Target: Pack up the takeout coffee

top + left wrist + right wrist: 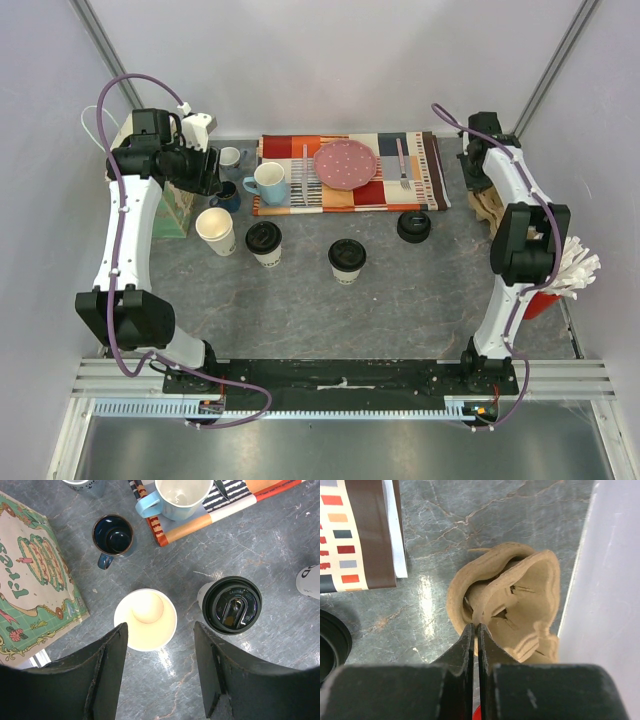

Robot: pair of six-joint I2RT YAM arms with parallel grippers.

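Three takeout coffee cups stand in a row. An open cream cup [215, 230] [145, 620] has no lid. Two more carry black lids [264, 241] [347, 258]; the nearer lidded one [231, 605] stands just right of the open cup. A loose black lid [414, 226] [330, 650] lies further right. My left gripper [205, 178] [160, 626] hangs open above the open cup, holding nothing. My right gripper [484, 190] [475, 626] is shut on the thin rim of a brown pulp cup carrier [487, 207] [520, 600] by the right wall.
A striped placemat [420, 180] at the back holds a pink plate [346, 163], a fork [403, 165] and a light blue mug [268, 182]. A navy mug [225, 195] and a green box [178, 208] flank the left gripper. Red holder with white-wrapped straws [560, 278] at right.
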